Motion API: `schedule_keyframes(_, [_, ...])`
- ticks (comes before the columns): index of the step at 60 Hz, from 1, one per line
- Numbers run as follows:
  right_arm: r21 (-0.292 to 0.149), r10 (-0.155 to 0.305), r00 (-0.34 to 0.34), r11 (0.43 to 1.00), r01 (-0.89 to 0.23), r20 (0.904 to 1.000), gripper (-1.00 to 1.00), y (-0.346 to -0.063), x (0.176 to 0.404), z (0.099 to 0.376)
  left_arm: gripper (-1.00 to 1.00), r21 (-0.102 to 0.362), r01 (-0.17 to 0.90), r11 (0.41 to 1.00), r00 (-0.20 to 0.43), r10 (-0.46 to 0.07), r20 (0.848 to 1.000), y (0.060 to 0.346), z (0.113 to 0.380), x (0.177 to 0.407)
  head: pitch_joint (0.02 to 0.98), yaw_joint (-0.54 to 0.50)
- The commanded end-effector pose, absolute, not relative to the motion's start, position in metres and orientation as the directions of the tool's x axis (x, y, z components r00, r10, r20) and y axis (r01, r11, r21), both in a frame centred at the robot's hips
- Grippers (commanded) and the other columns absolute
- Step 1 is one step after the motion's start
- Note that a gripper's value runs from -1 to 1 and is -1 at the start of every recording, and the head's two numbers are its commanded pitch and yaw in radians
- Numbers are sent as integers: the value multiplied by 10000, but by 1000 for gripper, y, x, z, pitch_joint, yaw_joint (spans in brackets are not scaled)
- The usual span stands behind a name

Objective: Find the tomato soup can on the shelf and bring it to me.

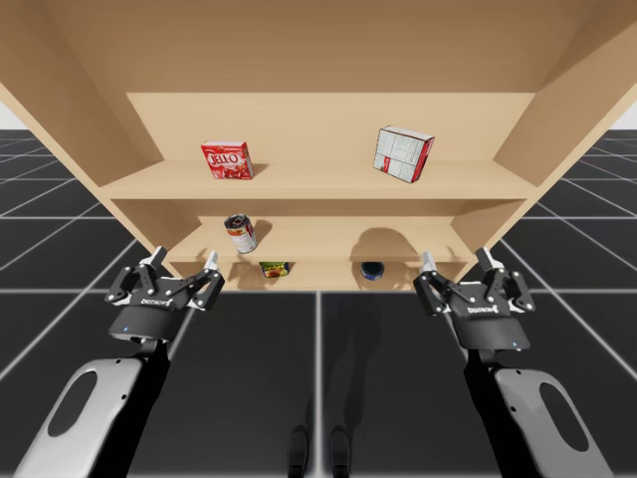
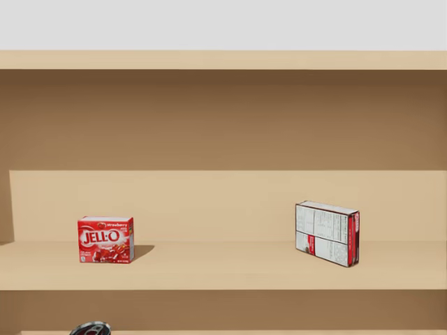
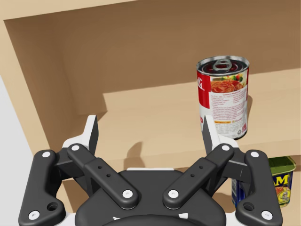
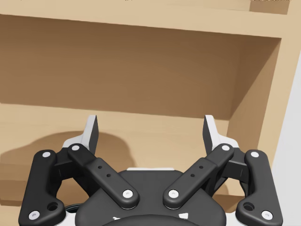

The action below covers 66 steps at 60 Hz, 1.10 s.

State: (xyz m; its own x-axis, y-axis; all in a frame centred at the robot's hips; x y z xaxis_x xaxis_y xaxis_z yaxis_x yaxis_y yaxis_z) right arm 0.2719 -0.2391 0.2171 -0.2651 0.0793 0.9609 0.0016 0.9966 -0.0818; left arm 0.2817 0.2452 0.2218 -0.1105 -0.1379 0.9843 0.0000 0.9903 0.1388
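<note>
Red box [image 1: 227, 159], white-red box [image 1: 403, 153] well apart — green-topped tin [image 1: 275, 268] lower

The tomato soup can [image 1: 240, 233] stood upright on the middle shelf [image 1: 328, 237], at about 9 o'clock from that shelf's middle. It was a cylinder with a red-and-white label and a silver pull-tab lid, still in place. It sat ahead of the left gripper [image 3: 150, 125], toward 1 o'clock, apart from its fingers.

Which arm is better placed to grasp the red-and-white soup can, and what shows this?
Left. The soup can stands toward the left of the shelf, just ahead of my left gripper, which is open. My right gripper, also open, faces bare shelf far from the can.
</note>
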Motion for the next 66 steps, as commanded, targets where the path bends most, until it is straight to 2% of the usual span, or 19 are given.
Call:
schedule_keyframes(1, [-755, 825, -2865, 9965, 356, 9545, -1000, -241, 270, 216, -1000, 1417, -27, 9899, -1102, -1411, 9838, 246, 221, 282, 111, -4])
schedule_keyframes(3, [-581, 556, -2772, 9983, -9, 9592, -1000, -240, 270, 215, -1000, 1427, -23, 9898, -1100, -1421, 9837, 246, 221, 282, 112, -4])
schedule_keyframes(5, [-725, 717, -2772, 9973, 76, 9581, -1000, -241, 270, 215, -1000, 1439, -19, 9896, -1104, -1432, 9835, 246, 221, 282, 113, -4])
schedule_keyframes(7, [-512, 565, -2653, 9983, 268, 9625, -1000, -241, 270, 217, -1000, 1454, -12, 9894, -1107, -1447, 9833, 246, 221, 282, 117, -4])
schedule_keyframes(10, [-527, 475, -2392, 9985, -157, 9698, -1000, -242, 270, 218, -1000, 1471, -13, 9891, -1109, -1464, 9830, 247, 221, 282, 128, -4])
schedule_keyframes(13, [-659, 609, -2247, 9977, -150, 9725, -1000, -242, 270, 217, -1000, 1464, -24, 9892, -1114, -1457, 9830, 247, 221, 282, 149, -4])
schedule_keyframes(29, [-903, 838, -2268, 9957, -185, 9703, -1000, -241, 269, 216, -1000, 1511, -44, 9885, -1102, -1507, 9824, 248, 221, 281, 290, 35])
schedule_keyframes(38, [-1046, 987, -2239, 9944, -142, 9696, -1000, -240, 269, 214, -1000, 1525, -2, 9883, -1048, -1516, 9829, 249, 221, 281, 415, 127])
schedule_keyframes(49, [-1133, 1055, -2157, 9933, -238, 9707, -1000, -239, 270, 212, -1000, 1452, 35, 9894, -1048, -1441, 9840, 251, 222, 280, 515, 221])
schedule_keyframes(66, [-1176, 1106, -2140, 9929, -202, 9706, -1000, -239, 270, 211, -1000, 1259, 270, 9917, -1158, -1220, 9858, 247, 225, 275, 547, 253])
